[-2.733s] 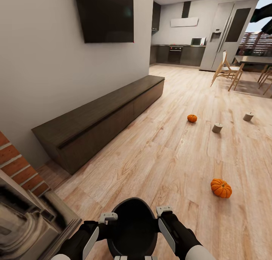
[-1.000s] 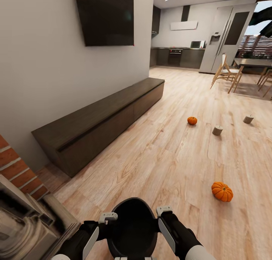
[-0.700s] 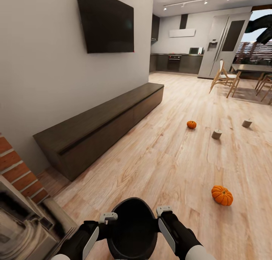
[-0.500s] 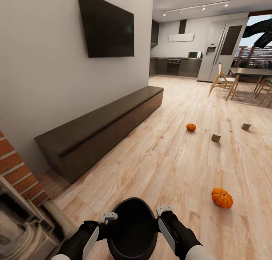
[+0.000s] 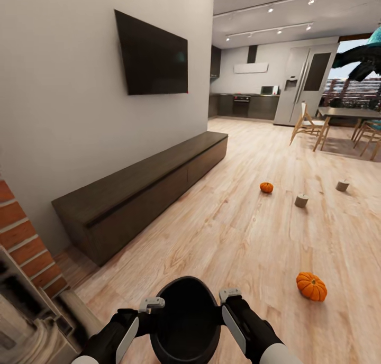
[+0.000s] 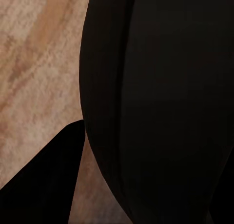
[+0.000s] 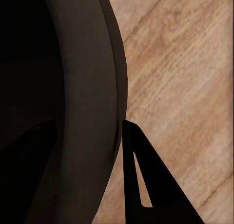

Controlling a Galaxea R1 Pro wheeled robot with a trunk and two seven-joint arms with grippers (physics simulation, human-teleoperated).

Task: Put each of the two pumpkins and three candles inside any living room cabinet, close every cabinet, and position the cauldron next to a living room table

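Both arms are hugging the black cauldron [image 5: 185,321] low in front of the robot, w/ the left gripper [image 5: 151,303] sitting at its left rim and the right gripper [image 5: 230,295] at its right rim, but I can't tell if either claw is spread or pinching. The long dark cabinet [image 5: 143,187] is running along the white wall under the TV [image 5: 153,54], all fronts looking closed. The near pumpkin [image 5: 311,285] is lying on the wood floor [image 5: 238,237] to the right, the far pumpkin [image 5: 266,187] is sitting further out near a candle [image 5: 301,200], and another candle [image 5: 342,185] is resting beyond that, towards the dining table [image 5: 346,112].
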